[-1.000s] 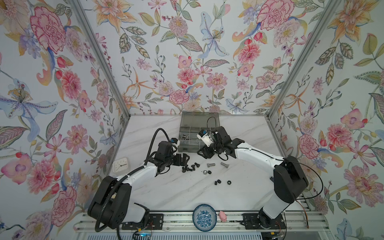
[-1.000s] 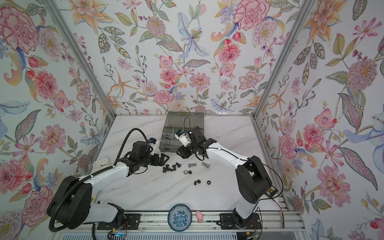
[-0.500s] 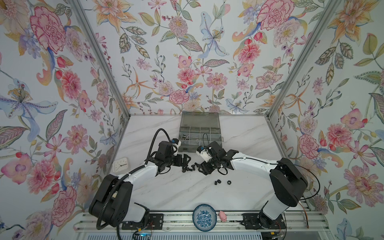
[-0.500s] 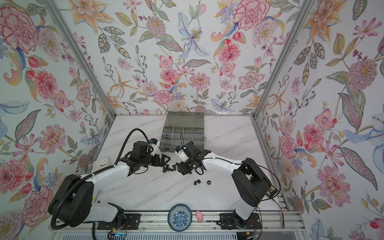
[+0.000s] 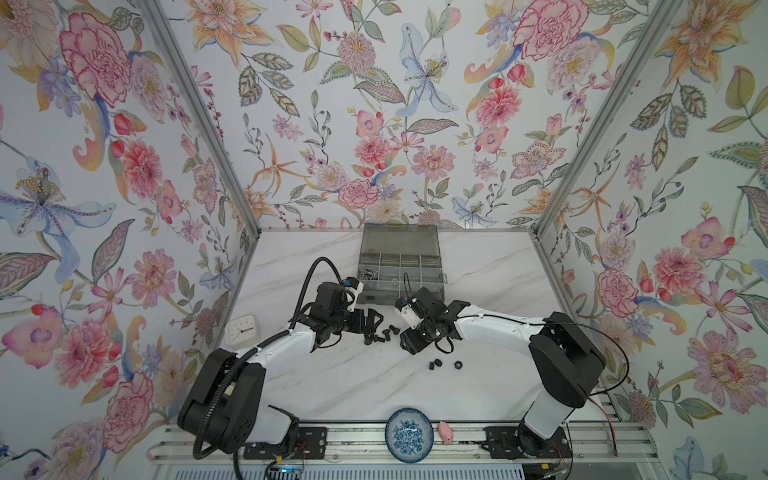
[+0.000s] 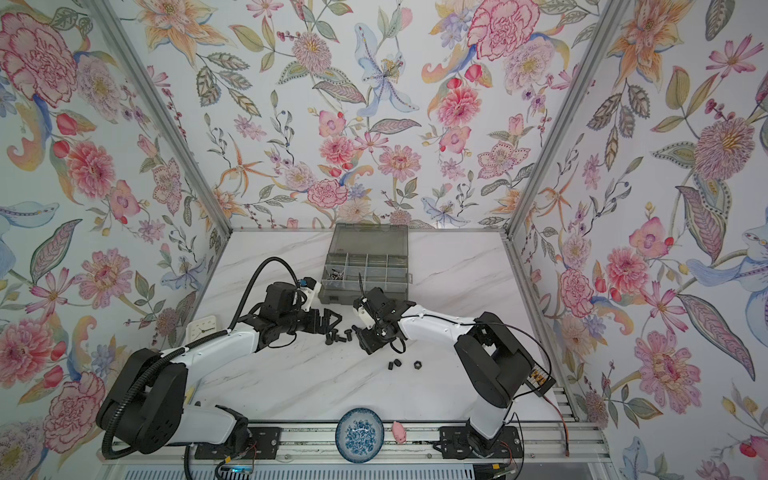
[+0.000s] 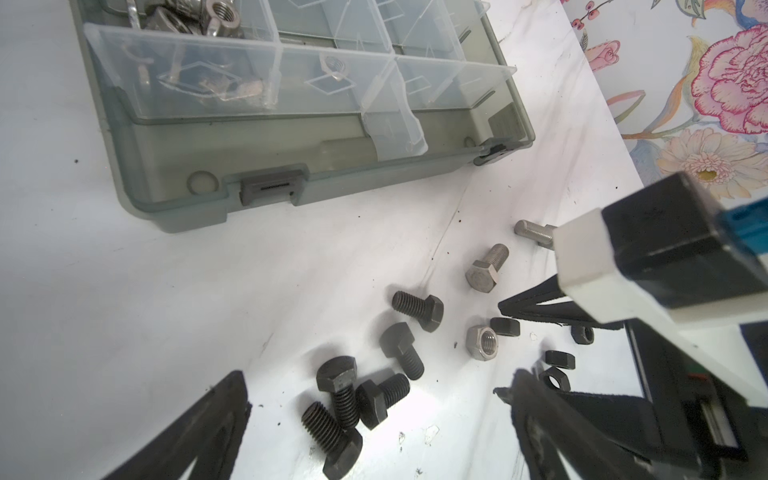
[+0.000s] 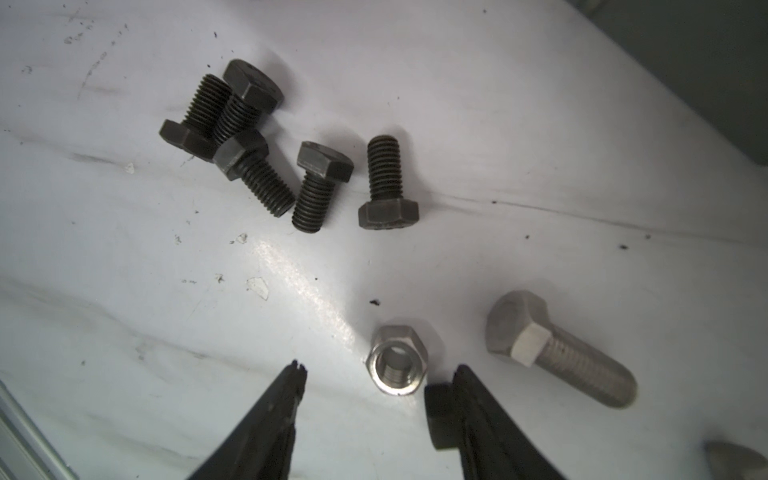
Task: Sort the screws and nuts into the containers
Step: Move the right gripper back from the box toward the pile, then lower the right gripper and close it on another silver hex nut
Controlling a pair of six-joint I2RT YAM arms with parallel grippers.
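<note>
**Step in hand:** pick-up of a loose nut. The right end effector point(image 8: 380, 369) is low over the counter point(image 5: 332, 374), jaws parted and grasping nothing. A silver hex nut point(image 8: 397, 359) stands on its face just ahead of the gap and touches neither fingertip. A black hex nut point(image 8: 440, 415) lies against the inner side of one finger. A silver hex bolt point(image 8: 557, 353) lies just beside.

**Left end effector** point(image 5: 371, 322): fully released and empty, next to the cluster of black hex bolts point(image 8: 249, 137).

**Containers:** the grey organizer box point(image 7: 374, 166) is open, beyond the loose parts. One compartment holds silver wing nuts point(image 7: 187, 12) and another a single silver nut point(image 7: 332, 66).

**Progress:** judged early, since most bolts and nuts are unsorted. Three black nuts point(image 5: 444, 365) lie apart, nearer the rail.

**Next move calls for:** a short advance so the silver nut sits squarely between the pads, then closure.

**Risk:** the adjacent black nut may be caught or nudged too.
</note>
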